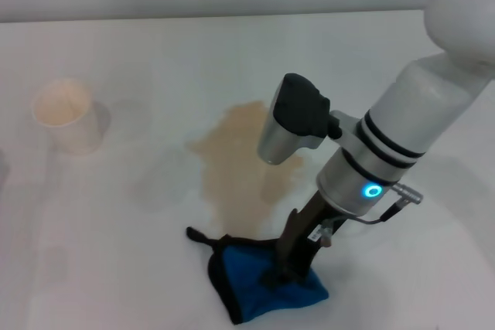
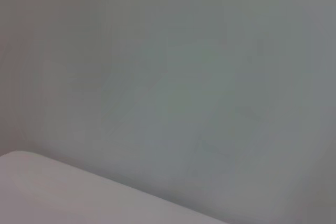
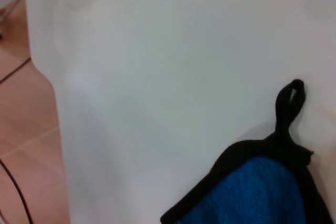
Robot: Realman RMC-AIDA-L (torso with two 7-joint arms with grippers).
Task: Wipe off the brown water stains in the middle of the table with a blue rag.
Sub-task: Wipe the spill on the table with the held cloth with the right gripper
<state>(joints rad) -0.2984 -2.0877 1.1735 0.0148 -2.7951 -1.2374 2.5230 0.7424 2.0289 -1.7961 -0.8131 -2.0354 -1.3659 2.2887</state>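
Right pincer [image 1: 285, 272] | came straight down onto the blue rag [image 1: 263, 280], fingers closed into the bunched cloth | rag lay on the white surface [image 1: 155, 59] at the near edge of the brown water stains [image 1: 232, 160], loop [image 3: 290, 103] pointing left | paper cup [image 1: 66, 113] far left | left pincer out of sight.

white table [image 1: 155, 59], stains [image 1: 240, 168], rag [image 1: 263, 280], cup [image 1: 68, 116]
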